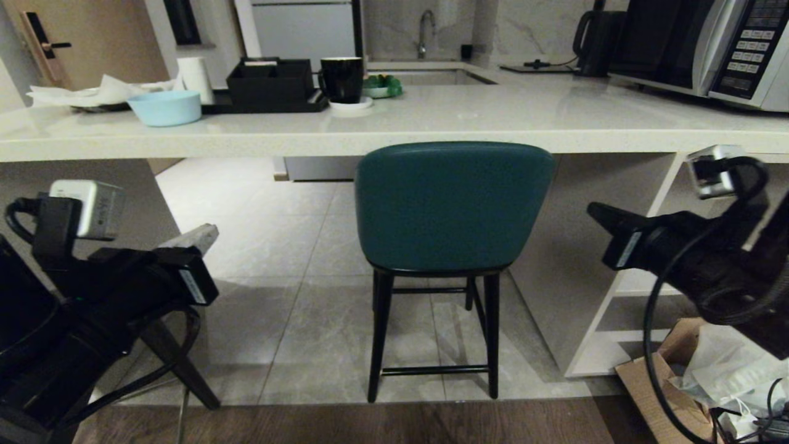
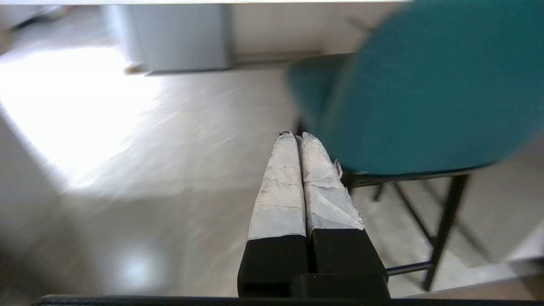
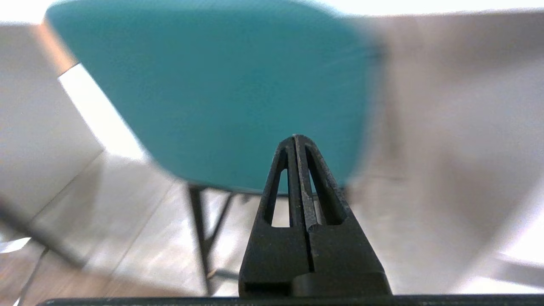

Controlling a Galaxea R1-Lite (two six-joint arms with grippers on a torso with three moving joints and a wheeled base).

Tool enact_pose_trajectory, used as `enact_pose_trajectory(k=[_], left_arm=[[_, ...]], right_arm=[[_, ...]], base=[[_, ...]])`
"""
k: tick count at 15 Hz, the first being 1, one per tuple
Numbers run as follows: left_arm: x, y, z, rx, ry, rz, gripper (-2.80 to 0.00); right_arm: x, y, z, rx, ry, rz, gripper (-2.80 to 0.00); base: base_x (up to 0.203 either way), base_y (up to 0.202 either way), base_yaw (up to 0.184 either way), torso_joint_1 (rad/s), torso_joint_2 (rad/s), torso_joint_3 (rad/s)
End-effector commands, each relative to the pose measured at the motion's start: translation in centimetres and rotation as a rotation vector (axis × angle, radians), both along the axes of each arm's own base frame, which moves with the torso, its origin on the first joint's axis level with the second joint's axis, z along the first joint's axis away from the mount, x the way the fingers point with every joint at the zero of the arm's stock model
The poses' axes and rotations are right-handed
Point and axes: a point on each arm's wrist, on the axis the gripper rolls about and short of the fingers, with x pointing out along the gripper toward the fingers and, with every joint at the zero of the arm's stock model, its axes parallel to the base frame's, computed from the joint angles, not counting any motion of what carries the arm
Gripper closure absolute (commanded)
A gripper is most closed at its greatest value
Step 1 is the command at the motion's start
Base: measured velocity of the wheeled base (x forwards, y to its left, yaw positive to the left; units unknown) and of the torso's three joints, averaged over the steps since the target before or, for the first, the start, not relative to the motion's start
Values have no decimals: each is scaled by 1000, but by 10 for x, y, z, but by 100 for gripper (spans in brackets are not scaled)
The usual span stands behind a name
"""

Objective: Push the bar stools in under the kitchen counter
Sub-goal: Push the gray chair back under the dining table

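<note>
The teal stool [image 1: 455, 206] stands on the tiled floor [image 1: 277, 296] under the kitchen counter's [image 1: 394, 145] front edge, its curved back facing the robot, between both grippers. The left gripper [image 1: 206, 234] and right gripper [image 1: 595, 213] flank it, jaws pressed together and empty, the right one apparently nearer. The black stool is perhaps only a leg [image 1: 179, 364] at left.

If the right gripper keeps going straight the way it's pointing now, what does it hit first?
Most likely the teal stool: the shut right gripper points at the lower part of its padded back, with nothing visible in between. Depth is unclear.
</note>
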Motion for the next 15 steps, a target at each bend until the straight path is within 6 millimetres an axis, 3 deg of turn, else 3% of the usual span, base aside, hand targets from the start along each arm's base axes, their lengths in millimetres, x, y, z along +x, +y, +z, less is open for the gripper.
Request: enact_pose_trajectory(k=[1, 5, 8, 10, 12, 14, 15], left_arm=[[-42, 21, 25, -26, -43, 66, 0], [-90, 51, 40, -62, -127, 245, 0], [-138, 68, 36, -59, -201, 324, 0], [-165, 74, 24, -40, -216, 386, 0], [-177, 76, 3, -19, -192, 404, 0], [-185, 77, -10, 2, -199, 429, 0], [-190, 77, -15, 13, -204, 454, 0]], right_arm=[[-53, -26, 31, 26, -133, -68, 0], [-108, -56, 40, 16, -196, -210, 0], [-168, -73, 44, 16, -269, -353, 0], [-211, -75, 32, 2, -288, -419, 0], [-242, -71, 11, -20, -247, -402, 0], [-255, -68, -7, -42, -160, -342, 0], [-255, -67, -5, -43, -163, -330, 0]], base=[[0, 0, 0, 0, 0, 0], [0, 0, 0, 0, 0, 0], [0, 0, 0, 0, 0, 0], [0, 0, 0, 0, 0, 0], [0, 0, 0, 0, 0, 0], [0, 0, 0, 0, 0, 0], [0, 0, 0, 0, 0, 0]])
